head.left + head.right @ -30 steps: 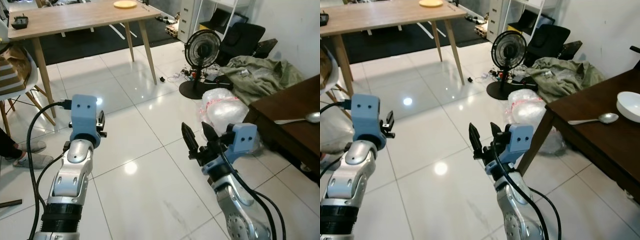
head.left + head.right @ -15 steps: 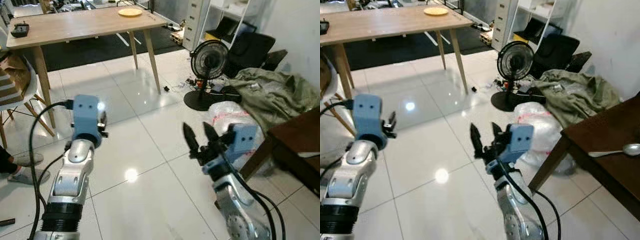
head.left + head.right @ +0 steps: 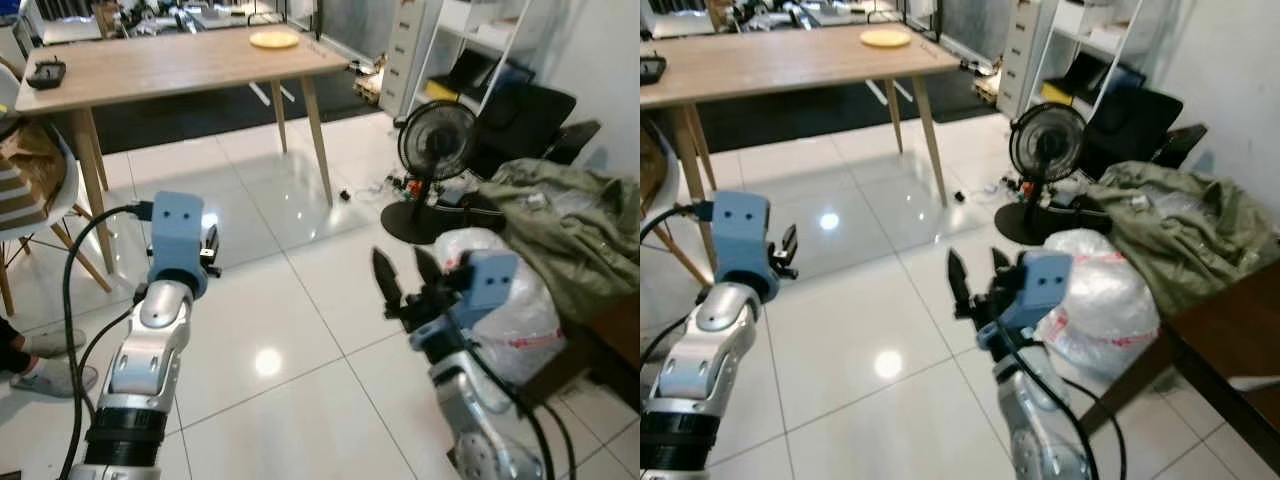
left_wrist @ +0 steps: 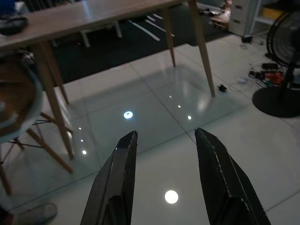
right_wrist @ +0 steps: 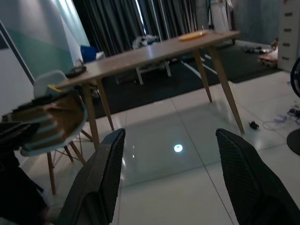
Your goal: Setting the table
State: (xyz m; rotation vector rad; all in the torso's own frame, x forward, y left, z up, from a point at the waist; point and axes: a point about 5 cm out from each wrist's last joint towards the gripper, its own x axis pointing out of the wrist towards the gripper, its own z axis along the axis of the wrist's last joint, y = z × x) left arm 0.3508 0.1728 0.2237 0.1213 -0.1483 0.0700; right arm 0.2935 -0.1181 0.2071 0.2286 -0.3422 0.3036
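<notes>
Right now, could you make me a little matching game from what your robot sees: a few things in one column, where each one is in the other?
Things:
1. yellow plate
2. black fan
3. white plastic bag
4. right gripper

Places:
A. standing on the floor near the white shelves
B. raised over the tiles, fingers apart, nothing held
C. at the far end of the wooden table
D. lying on the floor beside the green cloth

Pairs: 1-C, 2-A, 3-D, 4-B

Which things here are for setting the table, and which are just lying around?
For the job:
- light wooden table
- yellow plate on its far end
- left tool and right tool, both open and empty

Just lying about:
- black fan
- white plastic bag
- green cloth heap
- white chair
</notes>
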